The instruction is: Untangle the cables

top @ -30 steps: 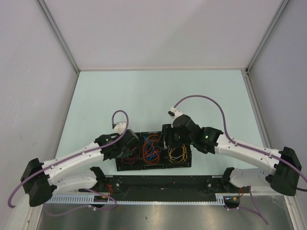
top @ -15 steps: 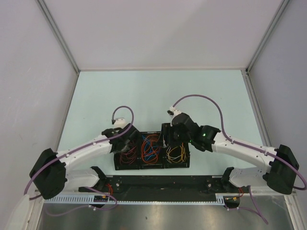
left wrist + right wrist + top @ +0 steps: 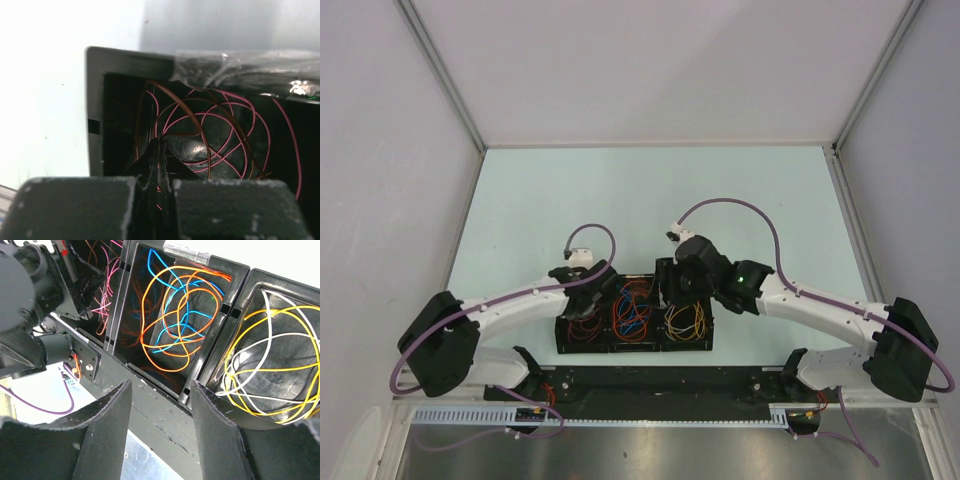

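Three black bins (image 3: 638,349) stand in a row near the arm bases. The left bin (image 3: 95,100) holds pink and brown cables (image 3: 220,125). Orange and blue cables (image 3: 180,305) fill the middle bin, and yellow and white cables (image 3: 270,365) fill the right one. My left gripper (image 3: 159,145) reaches into the left bin, shut, with a thin pink strand (image 3: 159,190) caught between its fingers. My right gripper (image 3: 161,385) hangs open and empty over the near edge of the middle and right bins. In the top view the left gripper (image 3: 592,300) and right gripper (image 3: 675,290) both hover over the bins.
A black mounting rail (image 3: 650,380) and a grey slotted duct (image 3: 620,415) run along the near edge. Pale green table (image 3: 650,200) stretches behind the bins, with walls on three sides. Clear tape (image 3: 240,70) covers the left bin's far rim.
My left elbow has swung right and forward, keeping its shut gripper over the left bin. The right arm has barely moved, its gripper still open.
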Controlling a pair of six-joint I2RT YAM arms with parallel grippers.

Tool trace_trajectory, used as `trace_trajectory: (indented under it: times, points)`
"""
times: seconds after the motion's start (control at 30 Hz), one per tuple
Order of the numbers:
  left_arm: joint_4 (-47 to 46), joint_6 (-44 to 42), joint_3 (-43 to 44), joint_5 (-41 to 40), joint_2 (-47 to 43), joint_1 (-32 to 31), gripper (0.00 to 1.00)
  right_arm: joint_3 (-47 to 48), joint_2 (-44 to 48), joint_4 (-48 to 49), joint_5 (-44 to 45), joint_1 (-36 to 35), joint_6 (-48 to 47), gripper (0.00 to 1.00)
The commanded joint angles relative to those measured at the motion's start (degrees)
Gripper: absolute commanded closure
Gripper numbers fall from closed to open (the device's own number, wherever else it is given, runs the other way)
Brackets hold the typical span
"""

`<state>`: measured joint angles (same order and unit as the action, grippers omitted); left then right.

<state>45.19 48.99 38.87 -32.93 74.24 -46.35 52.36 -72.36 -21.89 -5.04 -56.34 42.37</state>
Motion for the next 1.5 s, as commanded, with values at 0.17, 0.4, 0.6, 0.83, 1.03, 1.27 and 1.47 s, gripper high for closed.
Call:
trace_trajectory:
  times: [0.17, 0.4, 0.6, 0.83, 1.03, 1.27, 1.47]
  points:
    - [1.0, 0.7, 4.6, -2.5, 0.1, -3.8, 0.92, 1.1, 0.6, 0.4, 0.8, -0.2, -0.4, 0.46]
    - [4.6, 0.1, 8.1, -2.3, -3.0, -4.5, 0.79, 1.1, 2.7, -0.5, 2.6, -1.1, 0.2, 0.46]
    - [7.7, 0.7, 9.8, -2.8, -6.6, -4.5, 0.66, 1.1, 3.6, -0.9, 3.8, -2.2, 0.9, 0.46]
    - [12.1, 0.8, 12.1, -3.9, -11.0, -4.5, 0.48, 1.1, 4.2, -0.8, 4.6, -3.2, 1.1, 0.46]
    - [14.0, -0.9, 13.4, -3.6, -15.3, -4.6, 0.25, 1.1, 4.8, -1.0, 5.0, -3.4, 1.0, 0.46]
    - [17.7, -5.0, 17.5, -5.1, -21.3, -4.3, 0.04, 1.2, 6.1, -2.0, 7.1, -3.4, 1.0, 0.45]
    - [12.0, -14.0, 16.9, -3.8, -27.8, -2.4, 0.0, 1.1, 6.4, -2.8, 8.3, -3.1, 0.7, 0.45]
